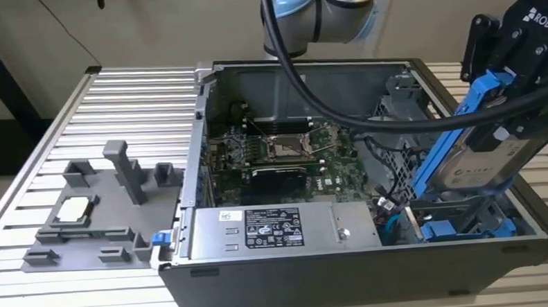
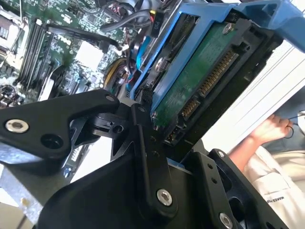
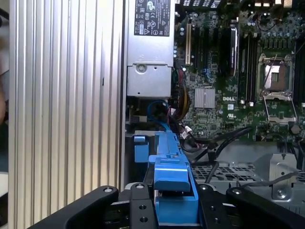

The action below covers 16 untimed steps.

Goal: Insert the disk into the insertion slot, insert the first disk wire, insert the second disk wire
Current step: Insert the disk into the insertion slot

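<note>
My gripper [image 1: 505, 115] is shut on the disk [image 1: 482, 162], a silver-grey drive in a blue carrier frame [image 1: 458, 124]. In the exterior view the disk hangs tilted, lower end down, above the insertion slot [image 1: 462, 223], a grey bay with blue fittings in the near corner of the open case on the exterior view's right. The second wrist view shows the disk's green circuit side [image 2: 200, 81] and its connectors past a black finger [image 2: 145, 148]. In the first wrist view the carrier's blue edge [image 3: 171, 174] sits between my fingers [image 3: 143, 210]. Loose cables [image 1: 386, 205] lie beside the bay.
A silver labelled power-supply box [image 1: 272, 230] sits along the case front, with the motherboard [image 1: 283, 149] behind it. A perforated cage [image 3: 238, 171] borders the bay. A grey parts fixture [image 1: 101, 216] stands on the ribbed table [image 1: 95, 293]. A person's hand [image 2: 271, 129] is beyond the case.
</note>
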### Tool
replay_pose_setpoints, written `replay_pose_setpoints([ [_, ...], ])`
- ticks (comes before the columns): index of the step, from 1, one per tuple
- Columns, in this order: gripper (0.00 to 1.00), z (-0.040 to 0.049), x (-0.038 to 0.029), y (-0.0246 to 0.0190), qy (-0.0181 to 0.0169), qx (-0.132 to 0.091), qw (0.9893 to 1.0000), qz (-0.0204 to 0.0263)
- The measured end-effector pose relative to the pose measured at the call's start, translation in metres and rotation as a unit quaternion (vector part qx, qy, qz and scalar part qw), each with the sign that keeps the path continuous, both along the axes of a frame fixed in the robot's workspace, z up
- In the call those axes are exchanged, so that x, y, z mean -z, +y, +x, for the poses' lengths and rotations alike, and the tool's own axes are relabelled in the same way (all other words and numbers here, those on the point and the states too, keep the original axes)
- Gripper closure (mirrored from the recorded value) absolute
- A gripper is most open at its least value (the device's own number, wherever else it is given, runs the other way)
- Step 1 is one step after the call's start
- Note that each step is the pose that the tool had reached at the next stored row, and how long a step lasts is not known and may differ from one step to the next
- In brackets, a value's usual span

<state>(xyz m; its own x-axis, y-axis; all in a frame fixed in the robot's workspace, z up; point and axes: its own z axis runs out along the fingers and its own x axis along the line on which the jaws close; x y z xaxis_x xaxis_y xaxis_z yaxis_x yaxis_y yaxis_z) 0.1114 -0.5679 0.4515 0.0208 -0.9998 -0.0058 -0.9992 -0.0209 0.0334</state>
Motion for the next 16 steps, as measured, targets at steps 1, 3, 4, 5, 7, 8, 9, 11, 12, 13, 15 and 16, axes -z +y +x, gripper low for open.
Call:
replay_pose_setpoints([
  [1,0.67,0.0008,0.0009,-0.0007,0.0000,0.000,1.0000,-0.0001],
  [3,0.67,0.0022,0.0035,-0.0022,0.0000,0.000,1.0000,0.0001],
  [4,0.67,0.0028,0.0047,-0.0027,0.0000,0.000,1.0000,0.0000],
  [5,0.67,0.0034,0.0059,-0.0033,0.0000,0.000,1.0000,0.0000],
  [7,0.67,0.0037,0.0083,-0.0034,-0.0001,0.000,1.0000,-0.0001],
  [8,0.67,0.0037,0.0095,-0.0034,-0.0002,0.000,1.0000,-0.0001],
  [9,0.67,0.0038,0.0107,-0.0035,-0.0005,0.000,1.0000,-0.0001],
  [11,0.67,0.0038,0.0123,-0.0034,-0.0007,0.000,1.0000,0.0000],
  [12,0.67,0.0038,0.0127,-0.0034,-0.0007,0.000,1.0000,-0.0001],
  [13,0.67,0.0038,0.0131,-0.0034,-0.0007,0.000,1.0000,-0.0001],
  [15,0.67,0.0038,0.0140,-0.0034,-0.0007,0.000,1.0000,0.0000],
  [16,0.67,0.0039,0.0144,-0.0035,-0.0007,0.000,1.0000,0.0000],
])
